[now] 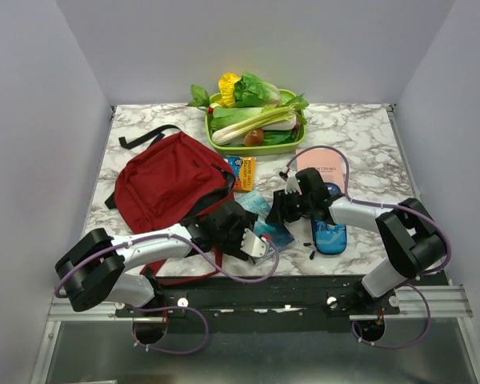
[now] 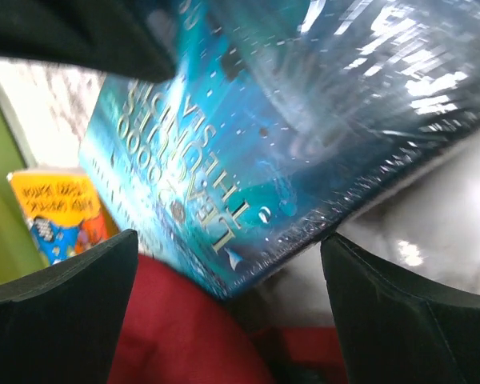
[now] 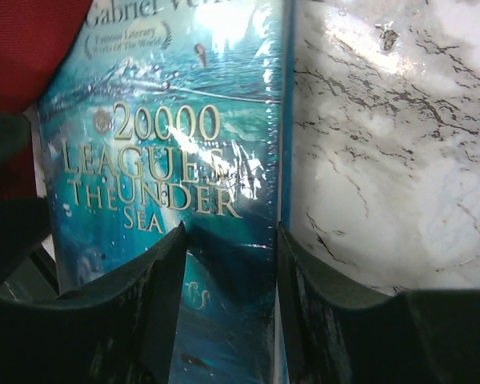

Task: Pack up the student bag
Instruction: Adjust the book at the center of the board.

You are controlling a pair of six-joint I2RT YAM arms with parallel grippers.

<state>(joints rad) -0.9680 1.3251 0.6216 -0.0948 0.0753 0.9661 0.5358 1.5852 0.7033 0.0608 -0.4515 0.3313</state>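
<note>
Packing has barely started, as far as the pictures show. The student bag, a large dark red soft fabric backpack with black straps, lies slumped and rounded at centre left of the top view. Nothing can be seen inside it, and I cannot tell whether its zipper is open.

Everything else sits on the glossy grey-veined white marble table:
- a glossy teal paperback book with pale lettering and shiny wrap, at the frame's centre, with one corner reaching over the red fabric in the left wrist view;
- a small blue soft pencil case, right of centre;
- a flat pale pink notebook just above it;
- a small orange printed packet beside the bag's right edge.

A lime green plastic tray of leafy vegetables stands at the upper centre.

The right gripper is at the book, its jaws partway apart and straddling the cover's right edge. One black finger is over the cover and the other is against the marble side. I cannot tell whether it has any hold. The left gripper gapes fully wide near the bag's lower edge and grips nothing.

In my judgement, every item has yet to go in.
</note>
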